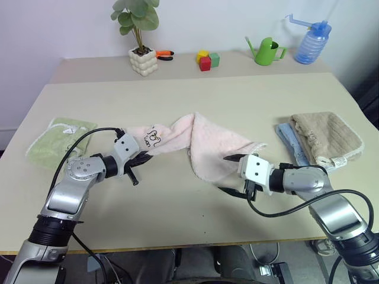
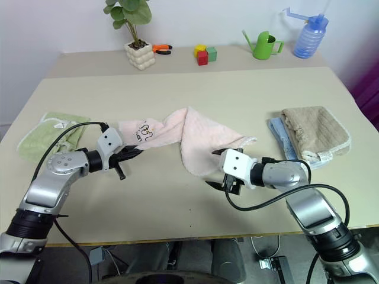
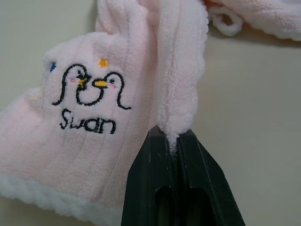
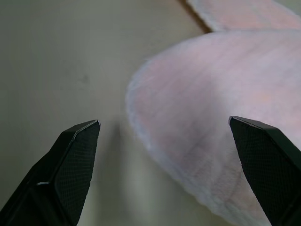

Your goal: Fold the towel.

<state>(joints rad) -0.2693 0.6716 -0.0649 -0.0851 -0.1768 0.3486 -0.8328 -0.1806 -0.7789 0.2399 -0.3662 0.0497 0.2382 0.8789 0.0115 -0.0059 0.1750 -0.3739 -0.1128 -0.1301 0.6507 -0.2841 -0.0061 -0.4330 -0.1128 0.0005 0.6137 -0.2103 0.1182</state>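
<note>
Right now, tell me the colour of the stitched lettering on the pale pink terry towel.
Black, under two black-outlined swans on the towel; clearest in the left wrist view.

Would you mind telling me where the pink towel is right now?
The towel lies bunched mid-table between the green towel and the beige towel, its embroidered end pinched by the left gripper.

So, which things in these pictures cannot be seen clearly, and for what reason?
- Left end effector, left wrist view: shut on the pink towel; how much cloth sits between the fingers is hidden by them.
- Towel's underside, eye views: hidden by its own bunched folds.
- Blue towel, left eye view: mostly covered by the beige towel.
- Label on the beige towel: too small to read.
- Right end effector, open: towel edge blurred in the right wrist view.
</note>
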